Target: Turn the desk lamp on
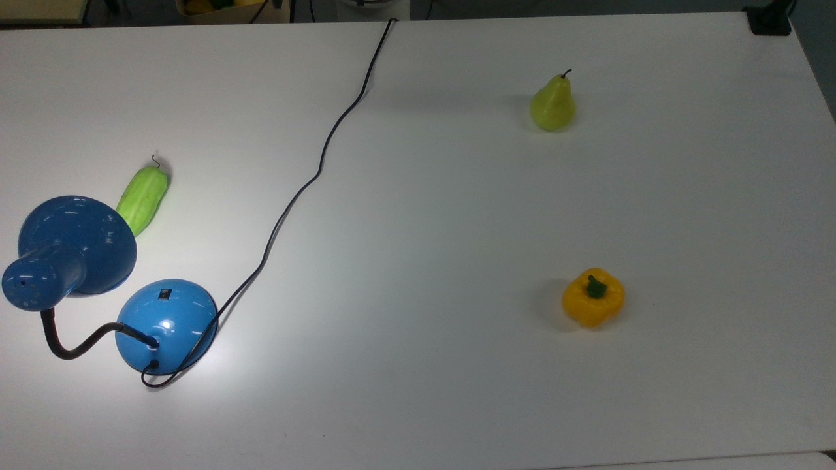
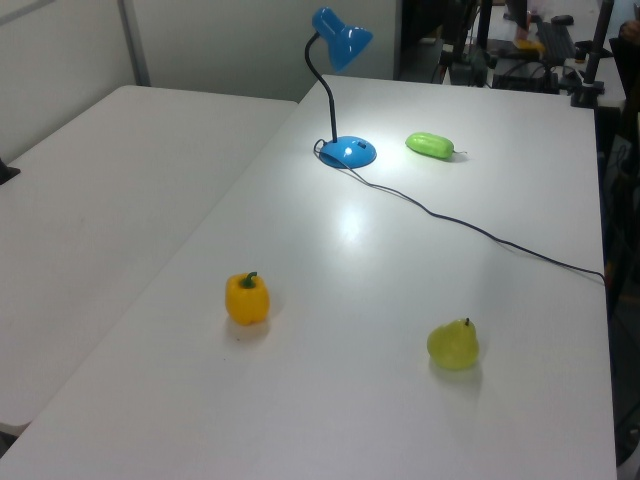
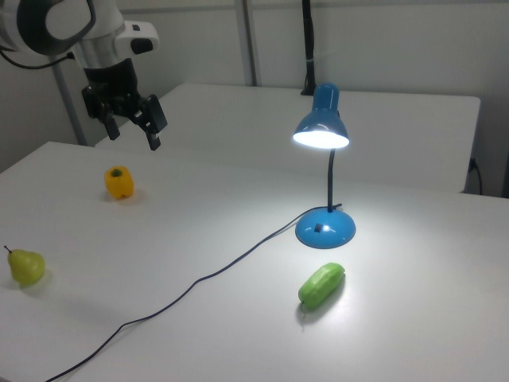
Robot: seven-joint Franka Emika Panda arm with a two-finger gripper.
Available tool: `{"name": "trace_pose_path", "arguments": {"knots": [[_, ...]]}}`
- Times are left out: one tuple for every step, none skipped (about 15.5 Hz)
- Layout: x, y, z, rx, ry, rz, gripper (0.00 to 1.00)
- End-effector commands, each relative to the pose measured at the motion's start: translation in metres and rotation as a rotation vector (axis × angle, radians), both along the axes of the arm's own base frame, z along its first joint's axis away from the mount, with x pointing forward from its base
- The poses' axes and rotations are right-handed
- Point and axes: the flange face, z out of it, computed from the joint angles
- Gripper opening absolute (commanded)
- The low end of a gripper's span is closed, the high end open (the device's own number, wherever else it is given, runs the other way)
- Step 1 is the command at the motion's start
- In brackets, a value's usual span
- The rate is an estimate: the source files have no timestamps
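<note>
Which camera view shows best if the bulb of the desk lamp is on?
The right view: it looks under the desk lamp shade, where the opening glows bright white. The top view shows the shade from above, so the opening is hidden. The left view shows the lamp far off, with a bright patch on the table.

A lab: white counter (image 1: 457, 391), robot arm (image 3: 75, 32) mounted beside it, camera stands (image 2: 590, 50) behind.
</note>
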Motion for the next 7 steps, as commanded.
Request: {"name": "trace_pose_path", "arguments": {"knots": [[-0.0034, -0.0032, 0.0001, -0.020, -0.019, 0.035, 1.00], [-0.0034, -0.0032, 0.0001, -0.020, -0.019, 0.035, 1.00], [-0.0033, -0.0032, 0.0008, -0.020, -0.020, 0.035, 1.00], [-0.0033, -0.0032, 0.0008, -0.020, -0.020, 0.034, 1.00], [-0.0033, -0.0032, 0.0008, -0.020, -0.020, 0.034, 1.00], [-0.0029, -0.0024, 0.0000, -0.020, -0.019, 0.035, 1.00], [-0.0035, -0.0007, -0.0001, -0.020, -0.017, 0.038, 1.00]]}}
